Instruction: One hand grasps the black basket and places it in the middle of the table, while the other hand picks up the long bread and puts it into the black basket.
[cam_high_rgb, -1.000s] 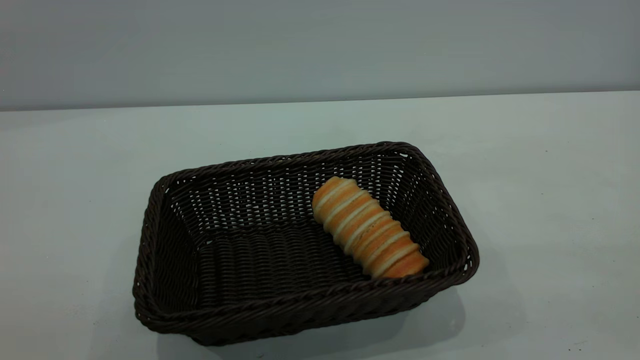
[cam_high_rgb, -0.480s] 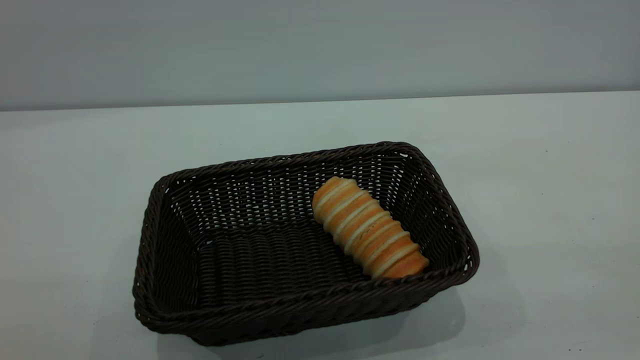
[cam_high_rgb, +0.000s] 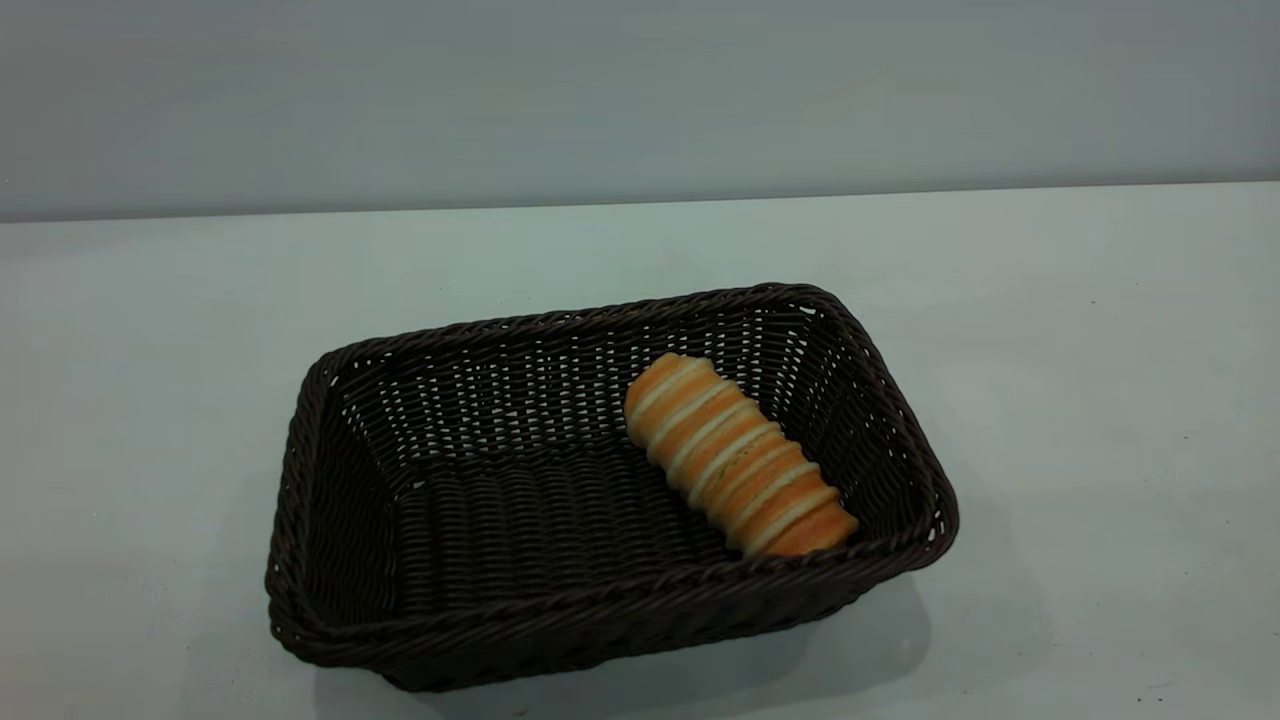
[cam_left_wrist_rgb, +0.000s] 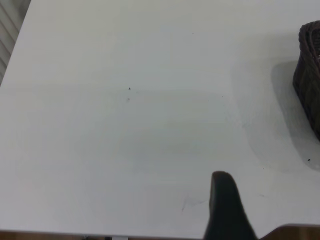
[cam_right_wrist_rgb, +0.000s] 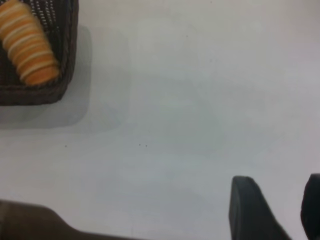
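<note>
The black basket (cam_high_rgb: 610, 490) sits on the table (cam_high_rgb: 1100, 400), roughly at its middle in the exterior view, with one long side toward the camera and turned slightly askew. The long bread (cam_high_rgb: 738, 455) lies inside it on the woven floor, in the right-hand part, running diagonally from the far wall toward the near right corner, where its end rests just against the inside of the rim.

Neither arm appears in the exterior view; both are drawn back from the basket and show only in their own wrist cameras.

The right gripper (cam_right_wrist_rgb: 272, 210) hangs over bare table (cam_right_wrist_rgb: 200, 100), well apart from the basket (cam_right_wrist_rgb: 65, 75), whose corner with the bread (cam_right_wrist_rgb: 27, 42) in it shows at the picture's edge. Two dark fingers (cam_right_wrist_rgb: 247, 207) are visible with white tabletop between them, so the jaws stand apart and hold nothing.

In the left wrist view only a single dark finger (cam_left_wrist_rgb: 225, 205) of the left gripper shows, above the bare table (cam_left_wrist_rgb: 125, 125); that gripper's jaws stand apart. A small piece of the basket's woven wall (cam_left_wrist_rgb: 309, 75) appears at the far edge of that view, well clear of the finger, with its shadow on the tabletop beside it
</note>
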